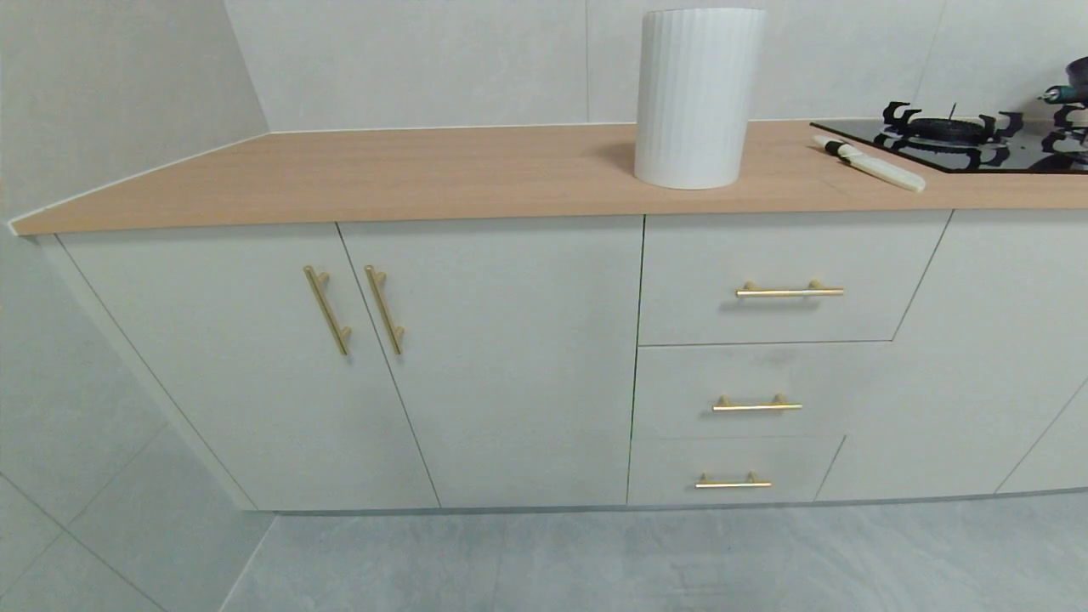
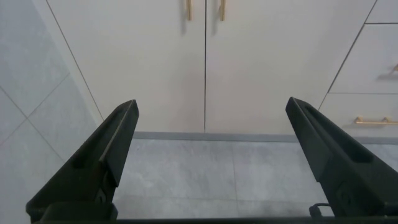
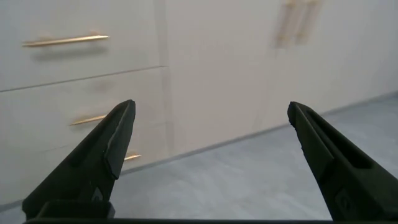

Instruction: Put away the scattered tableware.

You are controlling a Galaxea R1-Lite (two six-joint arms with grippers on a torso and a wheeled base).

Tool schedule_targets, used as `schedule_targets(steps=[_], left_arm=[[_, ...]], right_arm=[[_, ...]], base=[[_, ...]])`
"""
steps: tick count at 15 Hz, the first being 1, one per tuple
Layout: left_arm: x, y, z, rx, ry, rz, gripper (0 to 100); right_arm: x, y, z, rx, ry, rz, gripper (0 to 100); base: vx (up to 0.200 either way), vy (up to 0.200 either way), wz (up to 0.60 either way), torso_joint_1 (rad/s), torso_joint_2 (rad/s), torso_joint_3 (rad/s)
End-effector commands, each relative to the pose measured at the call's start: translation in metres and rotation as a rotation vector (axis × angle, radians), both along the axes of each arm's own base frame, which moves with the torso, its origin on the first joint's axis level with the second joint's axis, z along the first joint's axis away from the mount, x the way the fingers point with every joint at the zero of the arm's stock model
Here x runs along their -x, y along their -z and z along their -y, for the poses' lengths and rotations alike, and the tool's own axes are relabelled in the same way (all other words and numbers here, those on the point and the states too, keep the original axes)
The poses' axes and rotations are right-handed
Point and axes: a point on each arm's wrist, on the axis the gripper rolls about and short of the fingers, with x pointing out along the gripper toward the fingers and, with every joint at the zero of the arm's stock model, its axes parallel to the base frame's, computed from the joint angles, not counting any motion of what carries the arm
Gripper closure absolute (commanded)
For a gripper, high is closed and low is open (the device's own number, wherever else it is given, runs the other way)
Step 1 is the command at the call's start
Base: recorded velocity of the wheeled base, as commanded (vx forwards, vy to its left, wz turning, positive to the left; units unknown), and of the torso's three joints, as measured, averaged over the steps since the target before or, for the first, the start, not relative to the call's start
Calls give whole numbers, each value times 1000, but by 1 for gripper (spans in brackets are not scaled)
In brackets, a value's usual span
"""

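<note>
**Wooden countertop (image 1: 382, 174) bears a white knife (image 1: 869, 164)**

Seen from the head, the knife lies flat at about 2 o'clock, just beside the near corner of the black hob (image 1: 960, 136). It is at 3 o'clock from a tall white ribbed holder (image 1: 697, 98) and apart from it. Pale cabinet doors (image 1: 493, 357) sit below at 7 o'clock, and three drawers (image 1: 765, 251) with gold handles (image 1: 789, 291) at 5 o'clock. The left gripper (image 2: 211, 107) and right gripper (image 3: 210, 107) hang low before the cabinet fronts over grey floor (image 2: 205, 174), each with fingers spread wide and holding nothing.
</note>
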Motion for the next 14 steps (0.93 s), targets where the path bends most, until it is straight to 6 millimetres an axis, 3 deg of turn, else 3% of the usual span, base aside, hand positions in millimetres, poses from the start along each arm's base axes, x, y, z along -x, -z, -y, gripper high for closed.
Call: schedule_targets(steps=[1,3,5,7,9,14], left_arm=[[0,0,0,0,-1,0,0],[0,0,0,0,-1,0,0],[0,0,0,0,-1,0,0],[0,0,0,0,-1,0,0],[0,0,0,0,-1,0,0],[0,0,0,-6,-1,0,0]], right_arm=[[31,20,0,9,89,99,0],[34,54,-1,13,52,100,0],[29,72,-3,-11,-17,83,0],[26,76,-4,-31,-88,96,0],[17,93,-8,-20,-285,86,0],[16,98,-10,-27,-368,39,0]], base=[[0,0,0,0,0,0],[0,0,0,0,0,0],[0,0,0,0,0,0],[0,0,0,0,0,0],[0,0,0,0,0,0],[0,0,0,0,0,0]])
